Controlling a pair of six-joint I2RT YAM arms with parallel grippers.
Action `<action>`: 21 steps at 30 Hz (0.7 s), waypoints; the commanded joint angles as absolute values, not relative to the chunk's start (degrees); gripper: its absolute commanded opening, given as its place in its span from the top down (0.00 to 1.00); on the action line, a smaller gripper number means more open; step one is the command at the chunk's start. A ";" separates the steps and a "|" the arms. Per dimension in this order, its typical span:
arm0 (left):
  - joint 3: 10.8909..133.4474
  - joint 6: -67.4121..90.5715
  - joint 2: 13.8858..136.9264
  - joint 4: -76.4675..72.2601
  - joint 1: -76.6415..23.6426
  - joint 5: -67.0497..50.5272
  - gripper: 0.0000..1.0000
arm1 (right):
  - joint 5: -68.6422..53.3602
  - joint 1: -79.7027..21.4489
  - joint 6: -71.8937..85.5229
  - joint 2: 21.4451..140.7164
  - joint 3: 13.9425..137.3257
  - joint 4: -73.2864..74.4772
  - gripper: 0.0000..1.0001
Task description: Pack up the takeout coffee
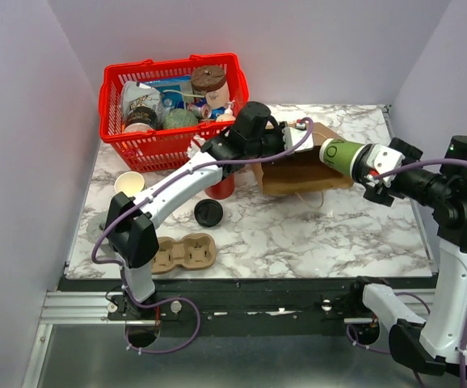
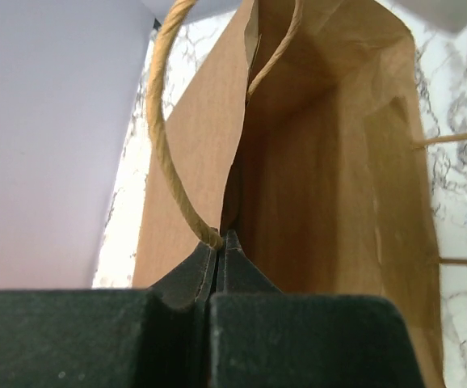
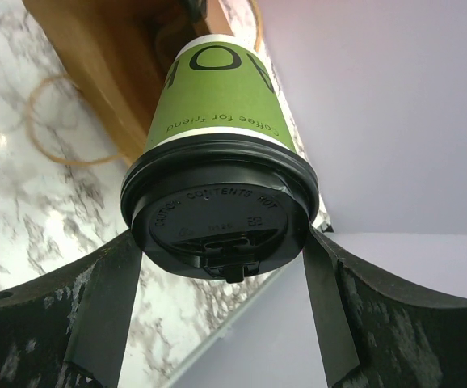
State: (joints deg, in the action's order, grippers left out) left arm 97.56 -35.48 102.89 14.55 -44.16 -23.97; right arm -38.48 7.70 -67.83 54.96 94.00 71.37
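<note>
1. Over the marble table (image 1: 298, 234), between pale lilac walls (image 1: 23, 121), the right gripper (image 3: 221, 259) clasps the takeout coffee (image 1: 340, 155) sideways by its lid (image 3: 217, 218), at the mouth of the paper bag (image 1: 298, 174).
2. Left gripper (image 2: 221, 242) is pinched tight on the bag's edge.

Top view: bright, even, diffuse light from overhead; sharp across the frame. Soft, short shadows lie on the white-and-grey marble worktop (image 1: 298, 234) beneath the black-and-white left arm (image 1: 169, 190) and along the near side of the brown paper bag (image 1: 298, 174). The strip below the near worktop edge is dimmer.

Left wrist view: left claw (image 2: 221, 246) out of focus, grainy, almost black. Bag interior shaded and warm-toned. Worktop at right bright, slightly washed out.

Right wrist view: green paper cup with a black plastic lid (image 3: 217, 105) in focus, embossed lid lettering legible, faint sheen on the lid rim. Right claw (image 3: 220, 242) soft and dark at the near corners. Worktop at left mildly blurred. Pale wall (image 3: 395, 121) at right featureless.
</note>
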 commanded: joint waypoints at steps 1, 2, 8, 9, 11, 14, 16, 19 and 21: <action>100.36 -32.44 99.75 11.33 -45.09 -23.47 1.00 | -37.61 7.38 -80.24 55.46 94.56 76.81 0.99; 101.42 -31.91 100.02 11.77 -45.09 -23.47 1.00 | -38.23 7.38 -81.11 55.98 94.83 77.25 1.00; 105.47 -29.88 99.76 15.38 -45.61 -24.17 1.00 | -35.52 6.33 -88.76 56.34 92.65 78.49 0.99; 105.38 -29.62 99.58 15.82 -45.70 -24.34 1.00 | -34.99 5.55 -90.51 56.25 92.20 78.31 0.99; 104.07 -29.18 98.62 15.82 -46.05 -24.61 1.00 | -33.76 4.31 -90.97 56.51 91.58 76.74 0.99; 100.82 -28.92 96.95 14.94 -46.75 -24.26 1.00 | -32.08 1.94 -90.00 59.05 93.24 76.37 0.99; 98.36 -29.44 95.81 13.45 -47.37 -22.33 1.00 | -32.08 0.97 -88.69 61.16 96.14 77.60 1.00; 98.87 -33.90 96.32 12.75 -47.99 -19.87 1.00 | -32.78 0.62 -85.96 61.96 98.17 76.74 0.99; 100.19 -36.38 97.55 11.52 -47.90 -18.03 1.00 | -32.78 0.53 -85.43 62.31 98.44 75.94 0.99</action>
State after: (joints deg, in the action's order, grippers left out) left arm 98.91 -31.11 97.65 15.62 -47.48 -22.37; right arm -33.34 1.10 -86.98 62.19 96.18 76.53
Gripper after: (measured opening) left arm 0.011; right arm 0.828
